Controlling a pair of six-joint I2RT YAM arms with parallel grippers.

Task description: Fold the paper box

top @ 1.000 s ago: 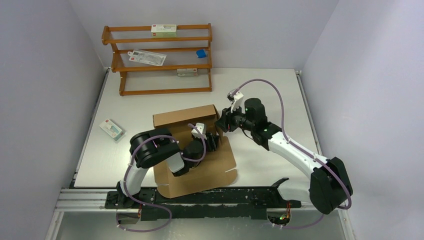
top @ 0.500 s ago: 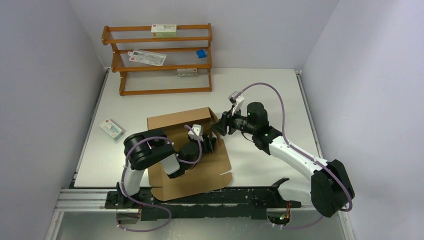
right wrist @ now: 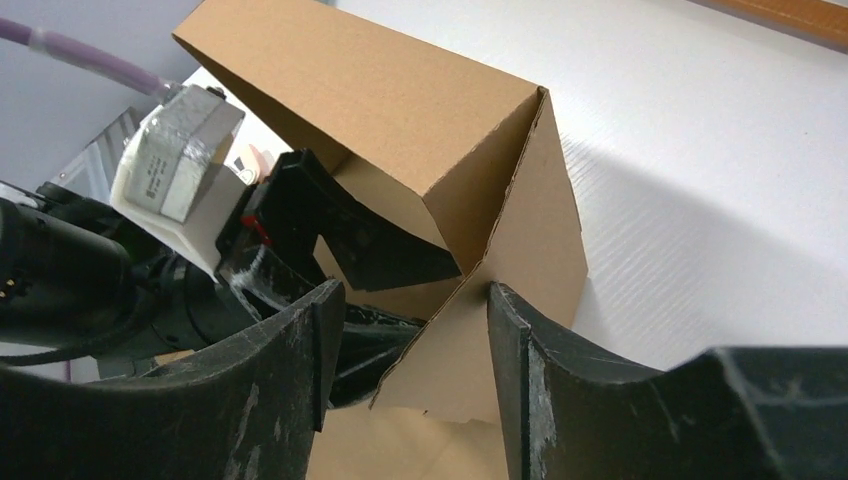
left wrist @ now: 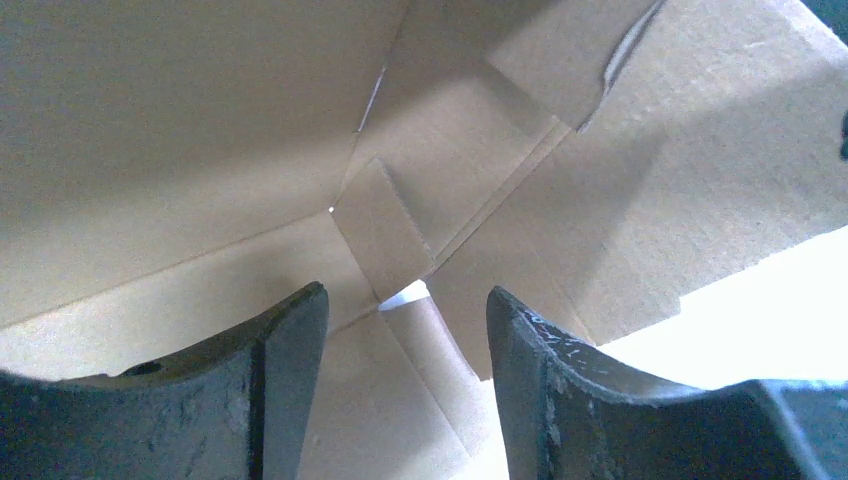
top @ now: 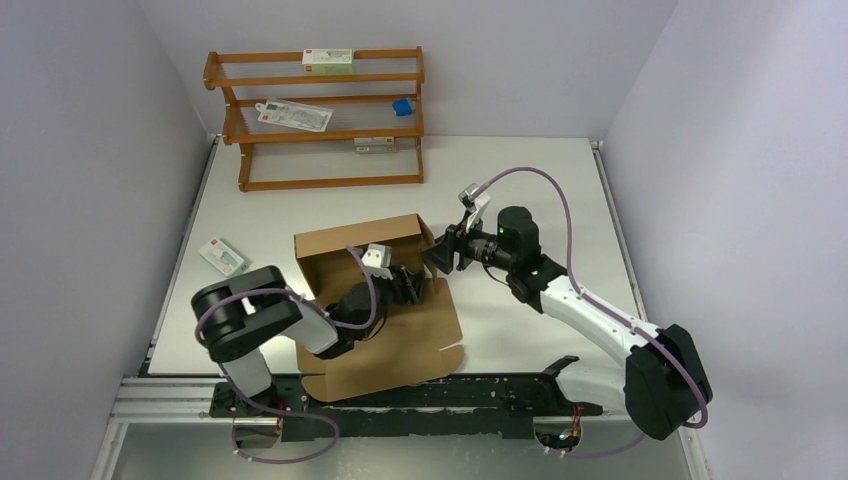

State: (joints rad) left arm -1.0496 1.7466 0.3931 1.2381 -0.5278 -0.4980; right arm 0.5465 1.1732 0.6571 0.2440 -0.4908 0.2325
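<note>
The paper box (top: 400,340) is brown corrugated cardboard, partly folded, near the table's front middle. Its back wall (top: 355,238) stands upright and its front panel lies flat. My left gripper (top: 418,284) is open inside the box at the right back corner; in the left wrist view (left wrist: 405,300) it faces the inner corner flaps (left wrist: 385,225). My right gripper (top: 440,257) is open just outside the same corner. In the right wrist view (right wrist: 410,295) its jaws straddle the box's raised right side flap (right wrist: 510,290) without closing on it.
An orange-brown wooden rack (top: 315,118) stands at the back left, holding small white cartons and a blue item. A small white carton (top: 222,257) lies on the table at the left. The metal rail (top: 400,395) runs along the table's near edge.
The box has shifted left. My left arm has swung left and lower while its gripper stays in the box corner. My right gripper has stayed at the corner flap.
</note>
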